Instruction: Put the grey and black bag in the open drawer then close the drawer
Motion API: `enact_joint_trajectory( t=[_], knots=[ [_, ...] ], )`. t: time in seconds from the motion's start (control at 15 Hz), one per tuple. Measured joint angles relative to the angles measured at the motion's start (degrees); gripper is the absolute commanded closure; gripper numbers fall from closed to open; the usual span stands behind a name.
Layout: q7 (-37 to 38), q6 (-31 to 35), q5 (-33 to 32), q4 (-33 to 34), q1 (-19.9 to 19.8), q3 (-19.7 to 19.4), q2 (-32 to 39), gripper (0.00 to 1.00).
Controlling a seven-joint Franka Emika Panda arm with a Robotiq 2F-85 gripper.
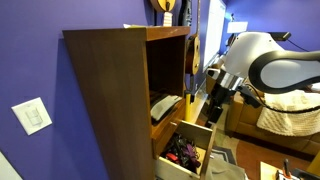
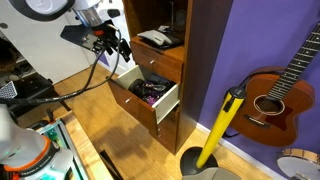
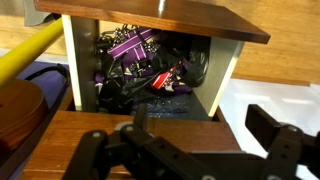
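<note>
Above open drawer (image 2: 134, 100), bag (image 2: 155, 38) (markings indiscernible)

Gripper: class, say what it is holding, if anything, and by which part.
Nothing. In the wrist view the gripper is open with an empty gap between its fingers; the grey and black bag lies apart from it.

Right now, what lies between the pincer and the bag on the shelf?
Nothing loose: in an exterior view, only air and the front edge of the cabinet separate the pincer from the grey and black bag.
</note>
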Motion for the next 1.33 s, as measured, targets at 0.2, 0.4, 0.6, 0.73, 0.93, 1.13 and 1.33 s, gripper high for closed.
enact_joint_trajectory(
  t=[0.2,0.4,0.6,0.73,0.93,1.13,1.33],
  knots=[
    [0.0,0.2,1.2,1.9,-1.7,-3.1,0.6,0.00],
    [1.5,0.2,2.1,4.9,-3.5,-4.3,2.9,0.00],
    [3.0,0.3,2.7,9.1,-4.5,-4.4,7.0,0.00],
    [3.2,0.5,3.8,12.1,-4.5,-4.3,10.2,0.00],
    [2.9,1.4,6.5,16.2,-4.2,-4.1,14.9,0.00],
    [1.9,3.1,10.0,18.5,-4.1,-3.7,18.0,0.00],
    [0.2,5.5,15.2,19.1,-4.1,-3.8,19.8,0.00]
  ],
)
